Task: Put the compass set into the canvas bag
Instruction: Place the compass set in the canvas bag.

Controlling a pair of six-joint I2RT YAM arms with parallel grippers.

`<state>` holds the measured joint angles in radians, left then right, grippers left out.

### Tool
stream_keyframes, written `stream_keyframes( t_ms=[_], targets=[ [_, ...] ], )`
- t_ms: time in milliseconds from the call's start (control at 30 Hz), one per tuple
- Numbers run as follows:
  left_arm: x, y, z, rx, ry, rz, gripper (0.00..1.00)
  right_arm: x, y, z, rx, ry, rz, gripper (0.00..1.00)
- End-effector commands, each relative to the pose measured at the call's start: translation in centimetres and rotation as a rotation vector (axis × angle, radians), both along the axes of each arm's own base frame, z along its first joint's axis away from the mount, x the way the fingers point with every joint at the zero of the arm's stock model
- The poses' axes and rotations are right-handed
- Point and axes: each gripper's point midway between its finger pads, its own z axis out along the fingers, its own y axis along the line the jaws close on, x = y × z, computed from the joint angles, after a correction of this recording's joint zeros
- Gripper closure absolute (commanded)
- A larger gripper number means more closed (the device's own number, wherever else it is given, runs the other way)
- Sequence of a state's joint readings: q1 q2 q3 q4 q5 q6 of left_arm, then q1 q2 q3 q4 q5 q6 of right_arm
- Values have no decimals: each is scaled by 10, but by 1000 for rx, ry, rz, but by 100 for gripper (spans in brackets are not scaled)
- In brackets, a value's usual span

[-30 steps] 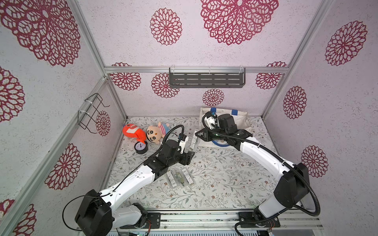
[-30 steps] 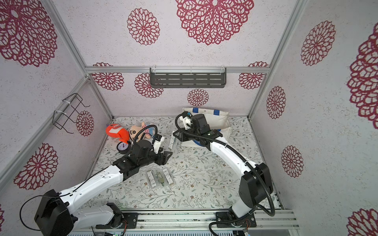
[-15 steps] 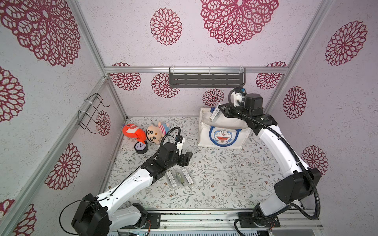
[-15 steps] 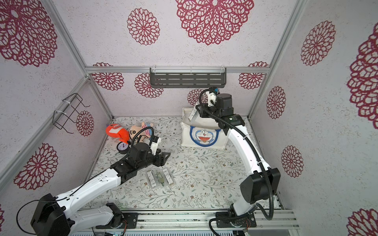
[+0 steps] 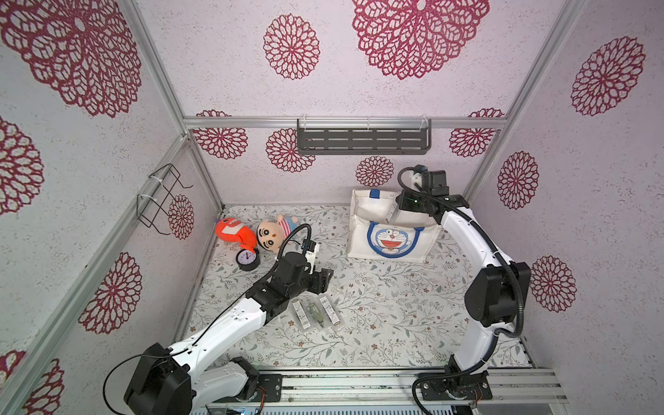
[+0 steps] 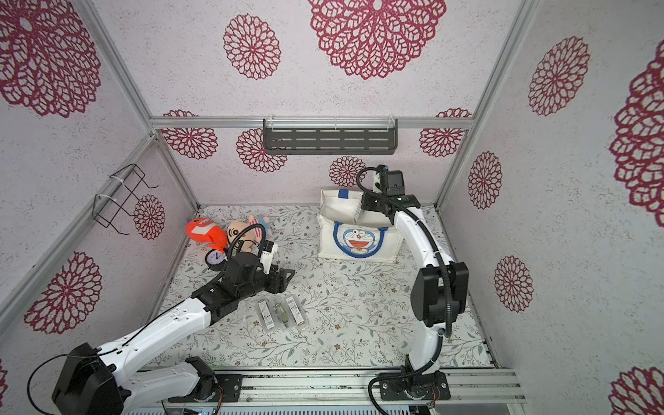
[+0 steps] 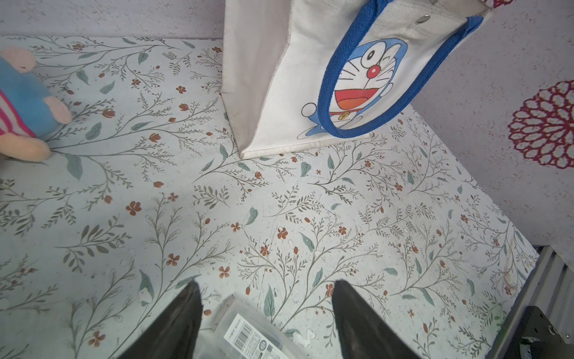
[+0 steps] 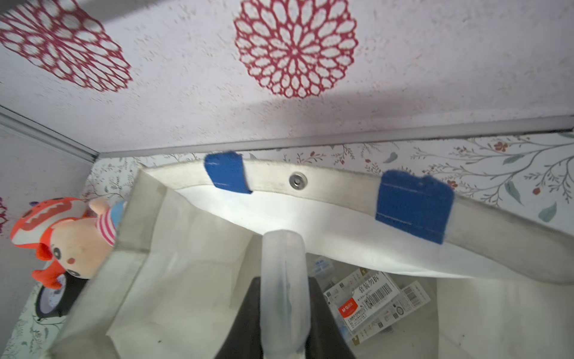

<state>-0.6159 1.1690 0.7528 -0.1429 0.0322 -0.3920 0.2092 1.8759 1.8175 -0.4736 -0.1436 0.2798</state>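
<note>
The compass set cases (image 5: 316, 313) nearest the robot, three clear plastic boxes, lie side by side on the bench (image 5: 395, 323), the outer two label up, within easy reach of the left arm. The left claw (image 7: 265, 286) hangs well above the bench, jaws partly apart and gripping nothing. Its wrist view shows one box's end right under the gap, so I judge it is lining up for the next pick. Farther back, the canvas bag (image 5: 391, 237) stands upright near the rear wall with its mouth gaping, so a box can drop straight in. The right claw (image 8: 284, 283) is pinched narrow on another case (image 8: 283, 258), held end-down over that mouth; whether its tip is past the rim I cannot tell. Labelled packs (image 8: 372, 298) lie on the bag's floor. Letting go looks like the step in hand. Plush toys (image 5: 269, 235) and a small clock (image 5: 248, 258) sit far left, apart.
</note>
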Motion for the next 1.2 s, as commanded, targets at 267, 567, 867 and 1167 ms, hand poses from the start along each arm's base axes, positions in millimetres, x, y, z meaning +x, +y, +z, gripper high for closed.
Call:
stream_keyframes(
  t_ms=[267, 567, 867, 1167],
  targets=[
    [8, 2, -3, -14, 16, 22, 30, 5, 4, -36, -34, 78, -6, 100],
    [11, 1, -7, -15, 35, 25, 31, 4, 2, -71, -49, 146, -23, 100],
    [12, 4, -9, -22, 50, 48, 31, 3, 1, -81, -56, 160, -30, 73],
    [10, 18, -15, -12, 89, 112, 29, 1, 1, -23, -52, 66, -23, 46]
  ],
)
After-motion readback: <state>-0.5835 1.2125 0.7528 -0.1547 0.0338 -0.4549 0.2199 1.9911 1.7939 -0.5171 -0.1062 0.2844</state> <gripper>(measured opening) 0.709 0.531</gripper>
